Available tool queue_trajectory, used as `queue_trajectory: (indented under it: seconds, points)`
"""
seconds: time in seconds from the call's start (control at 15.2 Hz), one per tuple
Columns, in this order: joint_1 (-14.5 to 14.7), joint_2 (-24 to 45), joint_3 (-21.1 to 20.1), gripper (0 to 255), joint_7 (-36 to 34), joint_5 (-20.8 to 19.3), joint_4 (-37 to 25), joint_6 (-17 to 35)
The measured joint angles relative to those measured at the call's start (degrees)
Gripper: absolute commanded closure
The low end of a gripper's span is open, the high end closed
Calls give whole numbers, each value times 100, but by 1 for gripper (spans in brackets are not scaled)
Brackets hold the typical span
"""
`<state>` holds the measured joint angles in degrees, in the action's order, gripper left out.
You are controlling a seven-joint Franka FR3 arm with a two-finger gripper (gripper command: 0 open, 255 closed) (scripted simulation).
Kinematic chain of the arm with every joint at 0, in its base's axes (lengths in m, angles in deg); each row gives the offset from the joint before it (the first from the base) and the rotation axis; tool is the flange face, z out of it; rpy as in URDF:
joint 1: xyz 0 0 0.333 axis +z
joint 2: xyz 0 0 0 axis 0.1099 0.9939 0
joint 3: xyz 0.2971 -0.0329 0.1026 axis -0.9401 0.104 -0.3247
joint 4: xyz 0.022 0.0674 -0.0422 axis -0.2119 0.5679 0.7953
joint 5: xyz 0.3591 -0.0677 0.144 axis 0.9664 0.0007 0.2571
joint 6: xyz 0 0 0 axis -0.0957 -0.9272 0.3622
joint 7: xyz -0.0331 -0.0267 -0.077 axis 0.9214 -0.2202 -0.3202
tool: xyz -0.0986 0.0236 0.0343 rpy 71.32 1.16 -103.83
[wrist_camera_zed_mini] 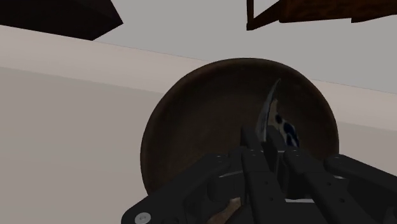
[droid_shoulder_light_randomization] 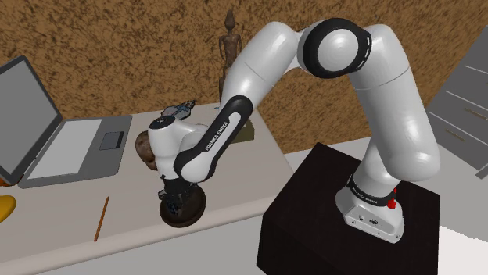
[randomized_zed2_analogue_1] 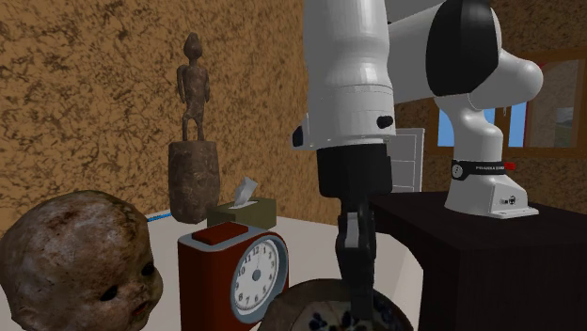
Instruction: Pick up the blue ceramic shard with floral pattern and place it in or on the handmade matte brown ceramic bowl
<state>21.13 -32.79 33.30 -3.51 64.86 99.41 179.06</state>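
Observation:
The dark brown bowl [wrist_camera_zed_mini: 191,127] stands on the white table near its front edge, directly under my gripper [wrist_camera_zed_mini: 272,145]. A thin pale shard with dark blue spots [wrist_camera_zed_mini: 275,114] stands on edge between the black fingers, which clasp it, its tip pointing down into the bowl's hollow. In the shoulder view the gripper [droid_shoulder_light_randomization: 178,205] reaches down into the bowl [droid_shoulder_light_randomization: 195,211], and the hand hides the shard. From the second exterior view the gripper [randomized_zed2_analogue_1: 357,287] dips in front of the bowl's far rim.
An open laptop [droid_shoulder_light_randomization: 55,137], a pencil [droid_shoulder_light_randomization: 102,219] and a yellow object [droid_shoulder_light_randomization: 4,209] lie toward the shoulder view's left. A brown doll head [randomized_zed2_analogue_1: 80,268], red clock [randomized_zed2_analogue_1: 240,268], tissue box [randomized_zed2_analogue_1: 243,212] and carved statue [randomized_zed2_analogue_1: 193,141] crowd the table. The dark stand [droid_shoulder_light_randomization: 328,219] sits beside it.

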Motion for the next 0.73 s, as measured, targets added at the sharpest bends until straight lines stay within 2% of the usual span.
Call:
queue_trajectory:
  seconds: [0.66,0.73]
  points:
    - [85,245,93,255,-38,-103,-83,206]
    - [91,249,96,0,-43,-105,-87,206]
